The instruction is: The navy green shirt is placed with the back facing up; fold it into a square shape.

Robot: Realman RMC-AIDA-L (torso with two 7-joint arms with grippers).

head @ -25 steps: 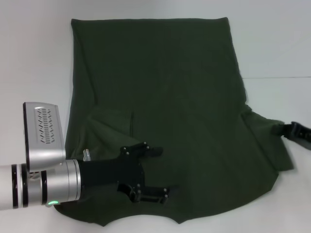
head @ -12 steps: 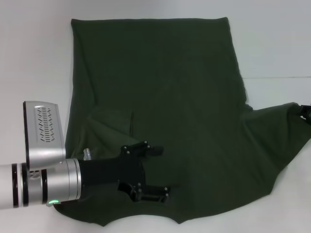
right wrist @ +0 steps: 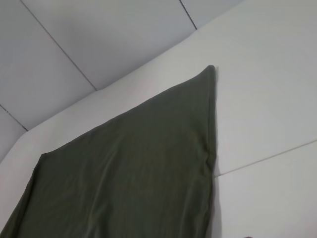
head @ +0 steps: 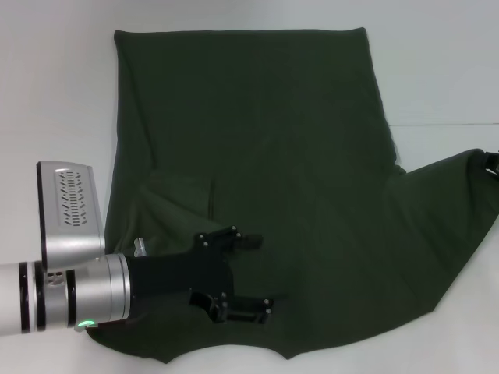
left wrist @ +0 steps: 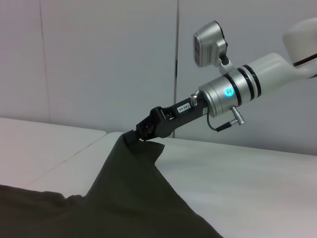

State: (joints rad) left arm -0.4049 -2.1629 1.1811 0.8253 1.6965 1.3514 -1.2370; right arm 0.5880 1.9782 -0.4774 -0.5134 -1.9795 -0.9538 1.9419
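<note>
The navy green shirt [head: 257, 140] lies spread flat on the white table, plain side up. My left gripper [head: 263, 274] hovers open over the shirt's near left part, with one sleeve folded in just beyond it. My right gripper [head: 493, 162] is at the right edge of the head view. The left wrist view shows the right gripper [left wrist: 140, 135] shut on the tip of the other sleeve [left wrist: 143, 163], holding it raised and stretched outward. The right wrist view shows the shirt's body [right wrist: 129, 168] lying flat.
The white table [head: 444, 70] has a seam [head: 448, 124] running right from the shirt. Bare table surrounds the shirt on the left, far and right sides. Grey wall panels [left wrist: 99, 59] stand behind the table.
My right gripper has moved right and slightly away, pulling the right sleeve out from a bunched fold into a taut stretched triangle. The left arm has not moved.
</note>
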